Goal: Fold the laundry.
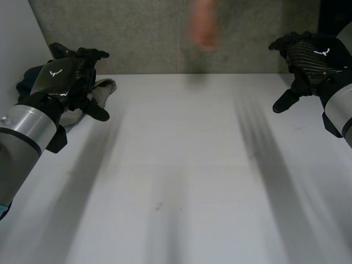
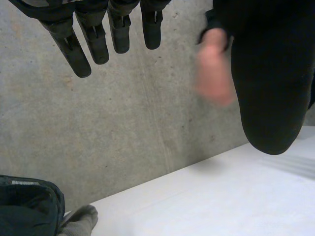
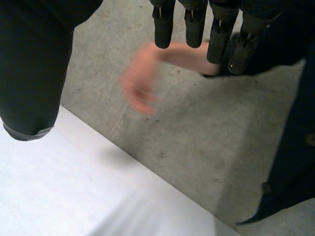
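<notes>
grey cloth (image 1: 103,89) lies bunched at the worktop's (image 1: 181,165) far left corner, next to a dark garment (image 2: 27,209). the left hand (image 1: 63,77) hovers just beside it, fingers straight, holding nothing. the right hand (image 1: 308,58) is well apart, fingers straight and empty. watch out: a person's hand (image 1: 203,30) is at the far edge, so a reach could meet it, and a clumsy nudge could push the cloth off the corner.

Smooth matt white table (image 1: 181,165), rough grey concrete floor (image 2: 123,113), soft pale cloth (image 1: 103,88).
</notes>
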### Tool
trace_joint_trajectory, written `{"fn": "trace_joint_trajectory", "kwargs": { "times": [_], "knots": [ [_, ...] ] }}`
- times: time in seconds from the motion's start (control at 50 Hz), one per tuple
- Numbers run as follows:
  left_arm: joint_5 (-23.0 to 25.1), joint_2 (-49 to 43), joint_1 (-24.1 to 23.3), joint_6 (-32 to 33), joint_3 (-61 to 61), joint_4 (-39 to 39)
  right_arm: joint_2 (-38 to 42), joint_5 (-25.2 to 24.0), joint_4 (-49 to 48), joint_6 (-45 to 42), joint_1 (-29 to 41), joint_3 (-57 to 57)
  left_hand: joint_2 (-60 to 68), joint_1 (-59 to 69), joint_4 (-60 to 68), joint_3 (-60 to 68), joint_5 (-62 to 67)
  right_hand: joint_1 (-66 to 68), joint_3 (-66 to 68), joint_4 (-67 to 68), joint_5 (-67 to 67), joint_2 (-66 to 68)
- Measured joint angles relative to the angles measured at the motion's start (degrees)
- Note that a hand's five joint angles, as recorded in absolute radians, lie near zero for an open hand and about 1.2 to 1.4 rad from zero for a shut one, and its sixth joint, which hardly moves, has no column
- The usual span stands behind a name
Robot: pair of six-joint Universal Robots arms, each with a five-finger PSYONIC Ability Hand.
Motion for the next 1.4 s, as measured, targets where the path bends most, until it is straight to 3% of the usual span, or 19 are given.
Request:
{"fn": "trace_joint_trajectory", "kwargs": {
  "times": [0.3, 0.44, 0.7, 0.92, 1.12, 1.4],
  "knots": [
    [0.4, -1.1, 0.1, 0.7, 0.1, 2.0, 0.2, -0.1, 0.0, -0.1, 0.0, 0.1, 0.0, 0.0, 0.0, 0.0, 0.0, 0.0, 0.0, 0.0, 0.0, 0.0],
    [0.6, -3.0, 0.5, 5.4, 1.4, 6.4, 0.6, -0.1, 0.0, -0.3, 0.0, 0.1, 0.0, 0.0, 0.0, 0.0, 0.0, 0.0, 0.0, 0.0, 0.0, 0.0],
    [1.3, -22.4, 7.3, 18.3, 12.3, 15.0, 1.5, -0.4, -0.1, -0.7, 0.0, 0.2, 0.0, 0.0, 0.0, 0.0, 0.0, 0.0, 0.0, 0.0, 0.0, 0.0],
    [7.8, -42.9, 14.5, 22.9, 29.8, 23.5, 4.5, -0.4, -0.2, -0.8, -0.1, 0.0, 0.0, 0.0, 0.0, 0.0, 0.0, 0.0, 0.0, 0.0, 0.0, 0.0],
    [10.7, -53.7, 16.2, 27.8, 40.8, 28.7, 5.5, -0.4, -0.2, -0.8, -0.1, -0.1, 0.0, 0.0, 0.0, 0.0, 0.0, 0.0, 0.0, 0.0, 0.0, 0.0],
    [10.4, -61.2, 19.1, 34.3, 48.8, 26.1, 6.4, -0.4, -0.2, -0.8, -0.3, -0.5, 0.0, 0.0, 0.0, 0.0, 0.0, 0.0, 0.0, 0.0, 0.0, 0.0]
  ]
}}
